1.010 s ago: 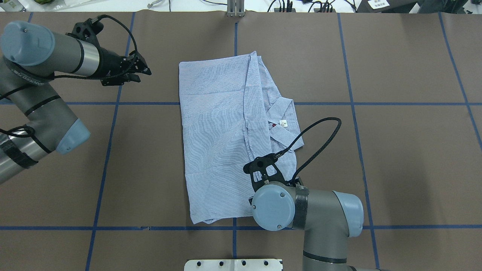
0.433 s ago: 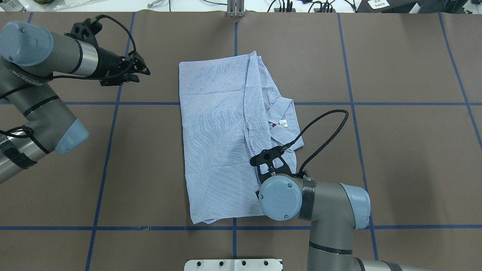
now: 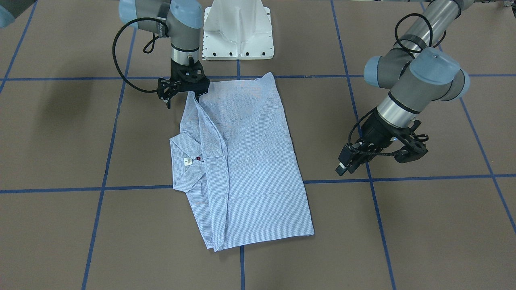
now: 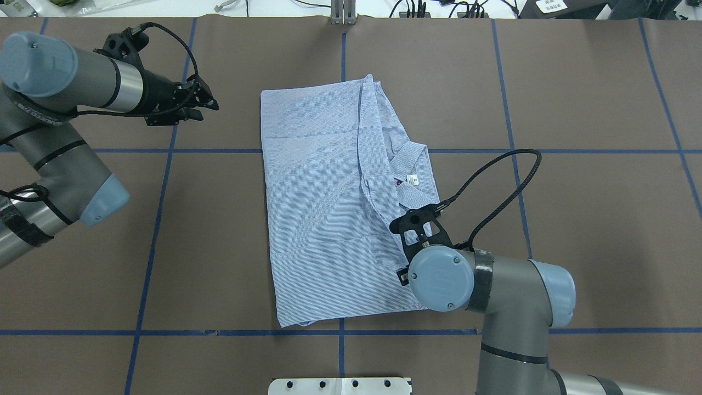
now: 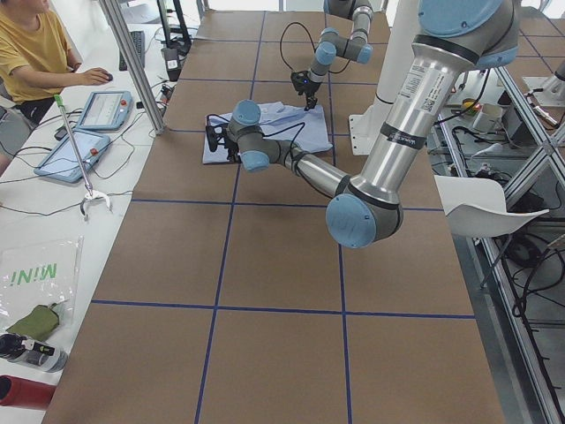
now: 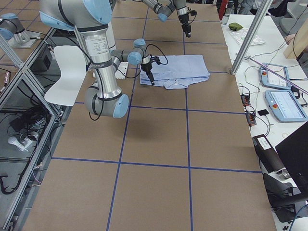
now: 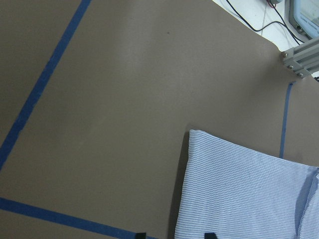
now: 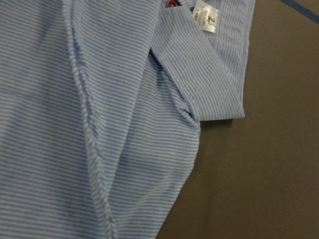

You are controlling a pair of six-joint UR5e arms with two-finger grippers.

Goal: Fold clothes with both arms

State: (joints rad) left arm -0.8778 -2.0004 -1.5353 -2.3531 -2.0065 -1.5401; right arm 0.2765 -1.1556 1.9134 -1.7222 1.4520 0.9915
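The light blue-and-white striped shirt [image 4: 318, 208] lies folded lengthwise in the middle of the table, collar and white neck label [image 4: 412, 179] on its right side. It also shows in the front view [image 3: 250, 161] and fills the right wrist view [image 8: 124, 124]. My right gripper [image 3: 192, 93] points straight down at the shirt's near right corner, and the cloth runs up to it. It is open at the shirt, with its fingertips hidden by the wrist from overhead. My left gripper [image 4: 205, 107] hangs open and empty above bare table to the left of the shirt's far corner [image 7: 244, 194].
The table is brown with blue tape lines [image 4: 159, 208]. The white pedestal base [image 3: 238, 28] stands at the near edge. An aluminium post [image 4: 343, 11] stands at the far edge. An operator [image 5: 35, 44] sits beyond it with tablets.
My right arm has moved to the right and slightly away from the robot base. The shirt's front fold near the collar has shifted right with it. The left arm has hardly moved.
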